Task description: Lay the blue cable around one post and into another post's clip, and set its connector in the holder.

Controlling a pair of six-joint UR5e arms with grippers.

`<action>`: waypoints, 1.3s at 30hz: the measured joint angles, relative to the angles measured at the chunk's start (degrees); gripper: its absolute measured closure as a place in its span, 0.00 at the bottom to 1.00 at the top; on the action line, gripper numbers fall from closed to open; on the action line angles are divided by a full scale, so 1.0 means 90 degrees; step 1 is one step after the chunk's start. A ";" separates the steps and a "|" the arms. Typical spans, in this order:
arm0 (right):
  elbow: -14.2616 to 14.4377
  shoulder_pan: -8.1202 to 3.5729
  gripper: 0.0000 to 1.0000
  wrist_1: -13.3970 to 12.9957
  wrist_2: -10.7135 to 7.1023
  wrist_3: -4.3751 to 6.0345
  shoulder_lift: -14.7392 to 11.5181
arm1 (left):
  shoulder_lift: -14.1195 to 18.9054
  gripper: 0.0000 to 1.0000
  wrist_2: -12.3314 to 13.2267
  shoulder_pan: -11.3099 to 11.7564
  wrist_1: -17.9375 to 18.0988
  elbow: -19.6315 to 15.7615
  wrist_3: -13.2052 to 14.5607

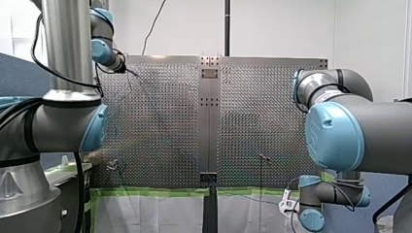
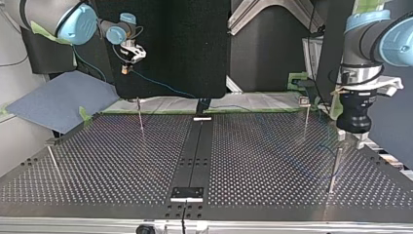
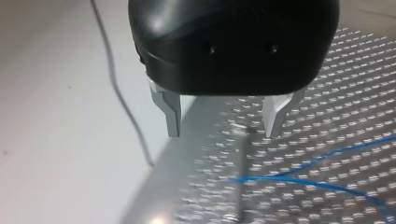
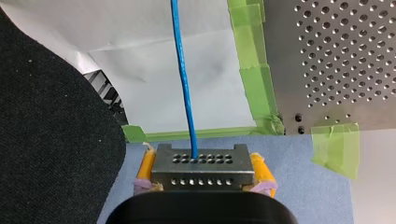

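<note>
while off the table edge (image 4: 275, 70), right hand (image 4: 203, 164) tight on connector (image 4: 201, 175), left hand (image 3: 224, 122) wide by a post (image 3: 241, 186)
</note>
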 joint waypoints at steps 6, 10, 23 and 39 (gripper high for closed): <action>-0.0001 0.0005 1.00 0.0012 -0.0038 0.0018 0.0000 | 0.0358 0.13 -0.0356 -0.0022 -0.0357 0.0358 0.0358; -0.0004 0.0019 1.00 0.0013 -0.0076 0.0039 0.0000 | 0.0567 0.13 -0.0564 -0.0083 -0.0565 0.0567 0.0567; -0.0013 0.0115 1.00 0.0016 -0.0090 0.0092 0.0001 | 0.0272 0.13 -0.1289 -0.0712 -0.1292 0.1292 0.1291; -0.0053 0.0262 1.00 0.0070 -0.0089 0.0060 0.0000 | -0.0159 0.13 -0.1582 -0.1455 -0.2047 0.1689 0.1607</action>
